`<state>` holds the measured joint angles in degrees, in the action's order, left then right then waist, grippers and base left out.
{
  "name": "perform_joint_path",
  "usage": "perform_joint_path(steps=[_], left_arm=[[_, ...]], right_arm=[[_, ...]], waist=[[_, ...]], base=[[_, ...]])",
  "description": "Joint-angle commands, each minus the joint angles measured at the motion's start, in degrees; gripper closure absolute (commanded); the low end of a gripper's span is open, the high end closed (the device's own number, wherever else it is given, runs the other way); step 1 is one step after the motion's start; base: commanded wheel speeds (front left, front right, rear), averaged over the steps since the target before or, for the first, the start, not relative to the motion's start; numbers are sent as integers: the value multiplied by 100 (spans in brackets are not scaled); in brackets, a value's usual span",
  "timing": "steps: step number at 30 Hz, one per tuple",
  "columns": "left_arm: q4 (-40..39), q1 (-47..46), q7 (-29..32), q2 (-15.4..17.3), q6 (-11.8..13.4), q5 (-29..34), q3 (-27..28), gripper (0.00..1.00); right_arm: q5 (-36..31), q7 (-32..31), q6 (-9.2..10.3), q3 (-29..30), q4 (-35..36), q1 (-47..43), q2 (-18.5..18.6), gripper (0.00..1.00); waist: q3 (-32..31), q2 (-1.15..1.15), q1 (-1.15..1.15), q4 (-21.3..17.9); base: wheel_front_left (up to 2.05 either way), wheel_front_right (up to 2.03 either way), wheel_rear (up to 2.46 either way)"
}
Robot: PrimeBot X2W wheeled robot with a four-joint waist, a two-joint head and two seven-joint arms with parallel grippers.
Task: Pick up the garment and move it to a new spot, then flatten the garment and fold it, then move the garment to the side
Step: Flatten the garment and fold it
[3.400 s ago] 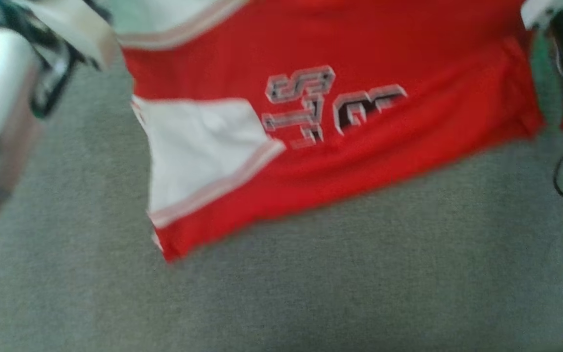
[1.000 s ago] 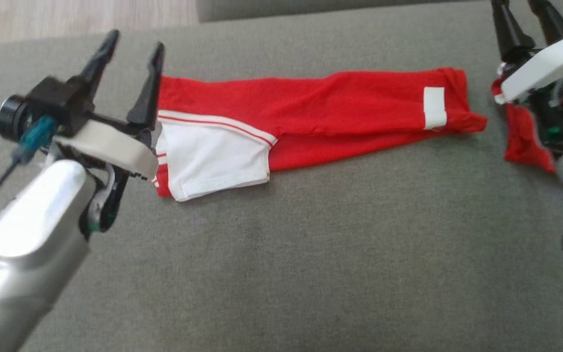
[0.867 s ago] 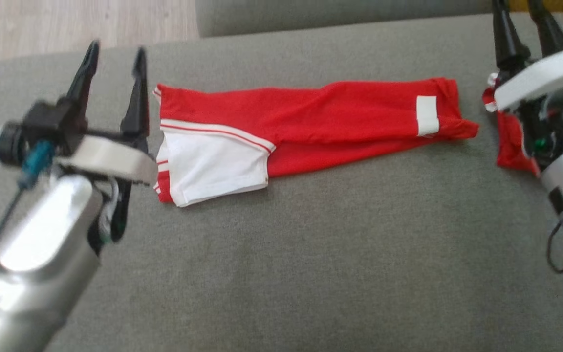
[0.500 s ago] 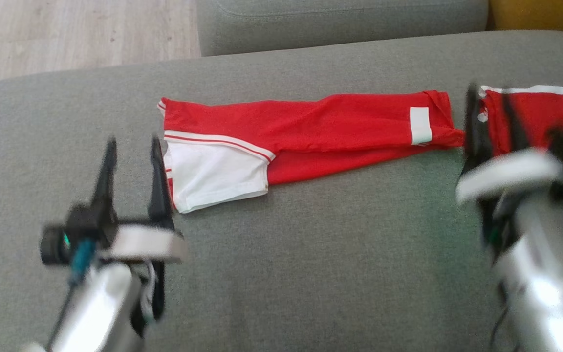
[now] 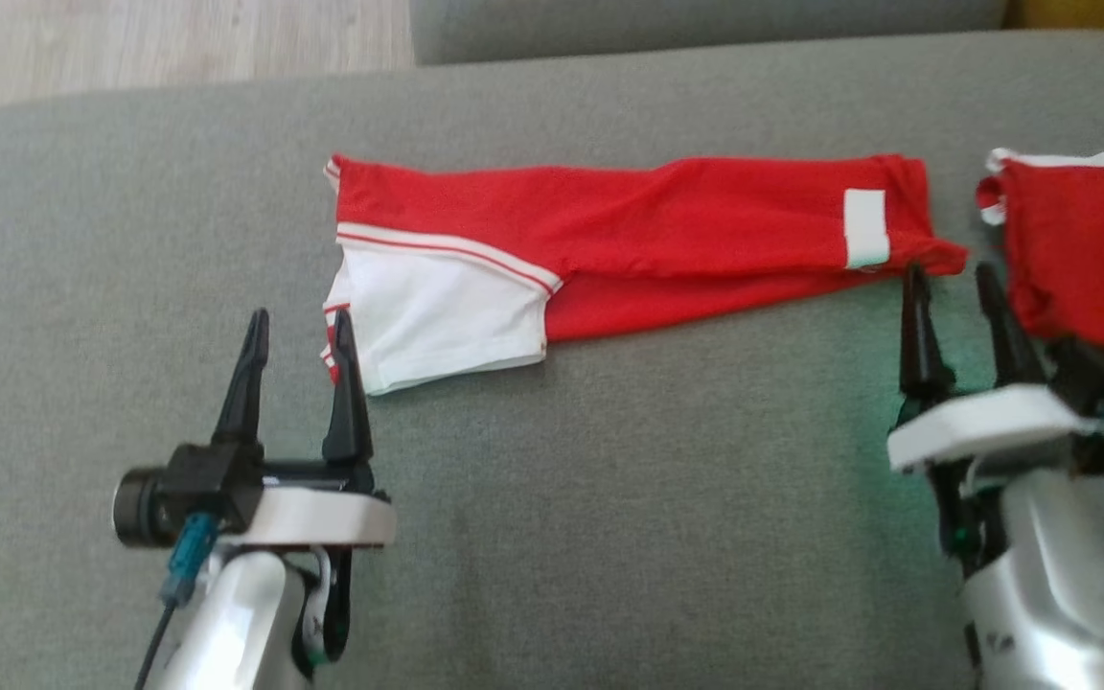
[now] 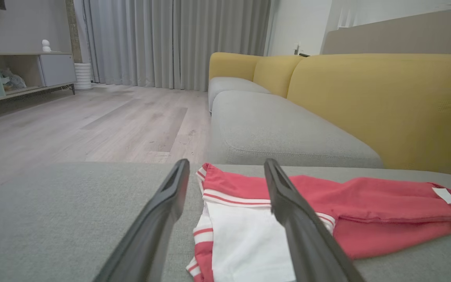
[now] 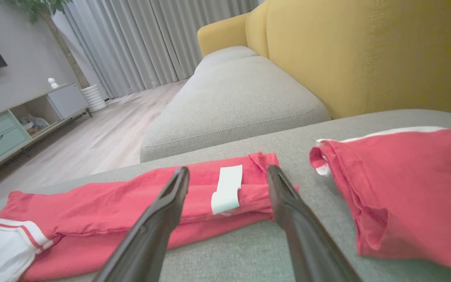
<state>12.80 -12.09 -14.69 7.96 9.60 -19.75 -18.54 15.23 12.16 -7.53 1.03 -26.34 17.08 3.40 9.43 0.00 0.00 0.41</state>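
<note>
The garment (image 5: 667,220) is red with a white panel at its left end and a white label near its right end. It lies folded into a long strip across the grey seat cushion (image 5: 609,498). My left gripper (image 5: 299,321) stands open just in front of the white panel's left edge, holding nothing. In the left wrist view the left gripper (image 6: 226,164) frames the garment (image 6: 366,199). My right gripper (image 5: 949,278) is open just short of the labelled end. The right wrist view has the right gripper (image 7: 227,170) framing the garment (image 7: 112,203) at its label.
A second red garment (image 5: 1079,249) lies folded at the cushion's right, close to my right gripper, and appears as the second red garment (image 7: 405,188). A yellow sofa back (image 6: 386,102) and another grey cushion (image 6: 280,133) stand beyond. Wooden floor (image 5: 130,38) lies far left.
Both arms have drawn back from the garment's ends toward the near side, grippers now open. The garment, held close and spread seconds ago, now lies as a folded strip. The camera has shifted.
</note>
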Motion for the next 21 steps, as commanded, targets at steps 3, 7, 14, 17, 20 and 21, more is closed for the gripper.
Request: perform_joint_path(steps=[3,7,14,17,20,21], left_arm=[[-185,-431,-30,-64,-166,226,331,0],[-116,-559,-30,-179,-364,427,337,0],[-40,-715,-30,-332,-568,619,397,0],[-43,-744,-30,-374,-625,684,432,0],[-54,-755,-30,-405,-662,740,476,0],[-54,-762,-30,-423,-681,771,502,0]], right_arm=[[-294,-353,4,109,95,564,-27,0],[-433,-824,4,652,-350,1037,-7,0],[-886,-1167,4,1732,-1371,1798,38,0],[-1114,-1229,4,2054,-1805,2037,48,0],[-1276,-1254,4,2200,-2174,2226,46,0],[-1327,-1264,4,2184,-2395,2337,52,0]], waist=[[309,0,0,139],[548,0,0,275],[838,0,0,463],[921,0,0,522],[974,0,0,551],[996,0,0,562]], base=[[0,0,0],[0,0,0],[0,0,0],[0,0,0],[0,0,0],[0,0,0]])
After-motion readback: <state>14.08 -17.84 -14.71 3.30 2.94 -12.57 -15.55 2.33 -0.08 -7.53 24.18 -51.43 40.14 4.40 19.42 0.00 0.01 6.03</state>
